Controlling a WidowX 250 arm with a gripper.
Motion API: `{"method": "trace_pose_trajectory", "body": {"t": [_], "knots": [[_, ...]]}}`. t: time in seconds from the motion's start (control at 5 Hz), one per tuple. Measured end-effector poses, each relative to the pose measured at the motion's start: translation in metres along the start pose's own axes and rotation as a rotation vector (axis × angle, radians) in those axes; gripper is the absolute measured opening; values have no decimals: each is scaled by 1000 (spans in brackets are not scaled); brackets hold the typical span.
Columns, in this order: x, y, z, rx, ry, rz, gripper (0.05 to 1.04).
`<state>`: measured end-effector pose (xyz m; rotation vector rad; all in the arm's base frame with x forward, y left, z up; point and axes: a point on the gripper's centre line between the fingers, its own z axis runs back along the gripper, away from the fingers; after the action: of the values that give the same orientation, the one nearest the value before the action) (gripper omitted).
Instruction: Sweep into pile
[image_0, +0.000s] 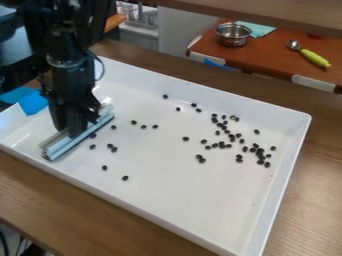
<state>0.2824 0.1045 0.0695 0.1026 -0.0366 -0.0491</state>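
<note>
Gripper (72, 131) low over the near-arm end of the white tray (167, 205), pointing down, clamped on a pale bar (59, 146).
Fingers closed around the bar's upper part; bar lies slantwise at the tray floor. Black beans (228, 146): a few near the bar, most loosely clustered well apart, toward the tray's opposite end.

Background, upper right: steel pot (233, 34) on reddish-brown table (270, 56), beside teal cloth (258, 29); green-handled scoop (310, 54) to the right.
</note>
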Motion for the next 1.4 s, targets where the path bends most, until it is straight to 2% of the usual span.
{"method": "trace_pose_trajectory", "body": {"t": [0.4, 0.6, 1.0, 1.2, 1.4], "knots": [[8, -38, 0, 30, -15, 29, 320], [9, -62, 3, 17, -8, 18, 320], [1, -126, 11, -52, 52, 2, 320], [4, -145, 13, -71, 83, 33, 320], [16, -174, 16, -92, 78, 48, 320]]}}
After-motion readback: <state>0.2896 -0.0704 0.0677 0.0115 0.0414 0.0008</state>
